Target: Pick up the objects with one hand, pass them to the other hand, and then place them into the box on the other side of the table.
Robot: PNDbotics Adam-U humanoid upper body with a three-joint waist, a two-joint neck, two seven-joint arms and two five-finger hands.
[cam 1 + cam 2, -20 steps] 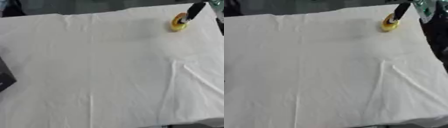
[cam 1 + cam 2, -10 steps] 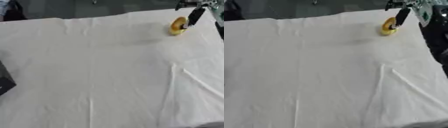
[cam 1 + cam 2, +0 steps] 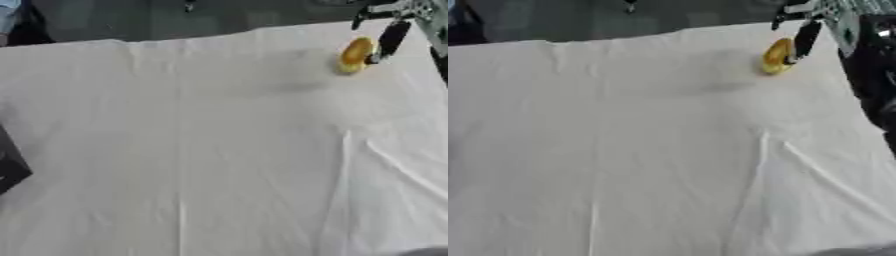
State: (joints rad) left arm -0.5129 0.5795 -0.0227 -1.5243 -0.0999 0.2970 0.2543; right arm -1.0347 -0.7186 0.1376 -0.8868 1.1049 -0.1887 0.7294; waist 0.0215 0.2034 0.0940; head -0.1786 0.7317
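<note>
Right hand [image 3: 390, 37] enters from upper right corner; one dark finger reaches down and touches the side of a yellow bun-shaped object [image 3: 355, 54]. Cannot tell whether other fingers curl round it, so grip state unconfirmed. Object stands tilted on edge at far right of the white tablecloth [image 3: 201, 150], near the table's back edge. Judgement: looks small, light, rigid, smooth-sided; likely to roll or tip. Best hold probably a pinch across the rim, or fingers around its sides. Dark box corner [image 3: 9, 167] shows at left edge. Left hand not visible.
</note>
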